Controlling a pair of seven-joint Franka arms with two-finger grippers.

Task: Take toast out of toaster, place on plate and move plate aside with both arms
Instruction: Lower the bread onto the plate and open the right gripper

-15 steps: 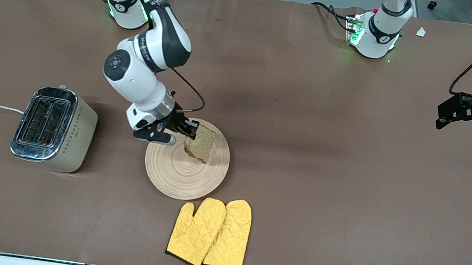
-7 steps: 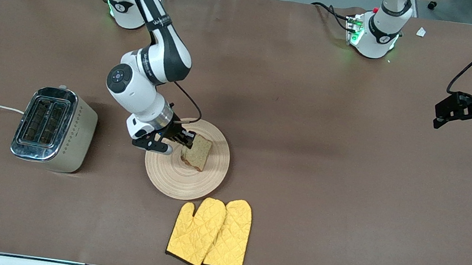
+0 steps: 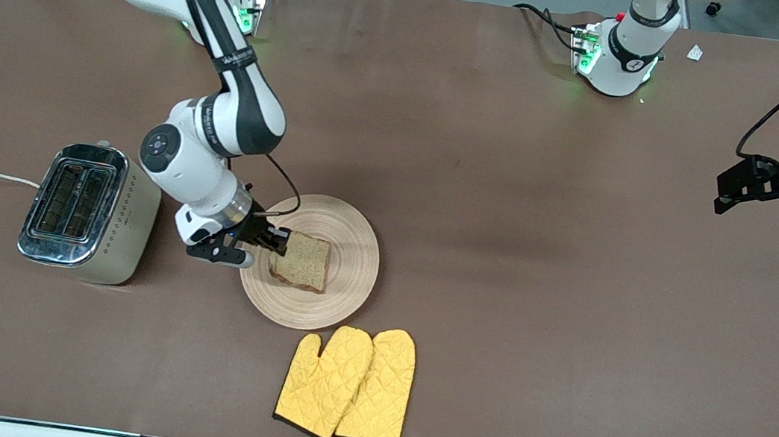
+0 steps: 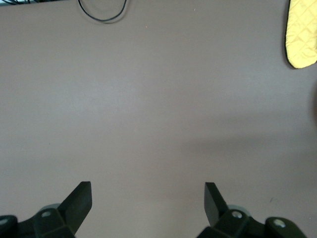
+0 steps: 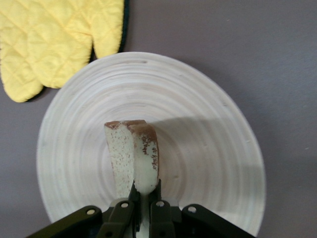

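Note:
The toast (image 3: 299, 270), a brown speckled slice with a darker crust, lies low over the round pale wooden plate (image 3: 348, 243). My right gripper (image 3: 275, 242) is shut on the toast's edge at the plate's rim toward the toaster. In the right wrist view the toast (image 5: 131, 153) stands edge-on between the fingers (image 5: 157, 191) over the plate (image 5: 208, 144). My left gripper (image 3: 728, 189) is open and empty, up over the table's left-arm end; it waits. In the left wrist view its fingertips (image 4: 81, 196) stand wide apart over bare brown table.
A silver toaster (image 3: 88, 210) stands toward the right arm's end of the table, beside the plate. Two yellow quilted oven mitts (image 3: 347, 382) lie nearer to the front camera than the plate; they also show in the right wrist view (image 5: 54, 37). Cables lie along the near edge.
My right gripper has moved toward the toaster and lowered, turning the toast a little over the plate. The left gripper has shifted only slightly.

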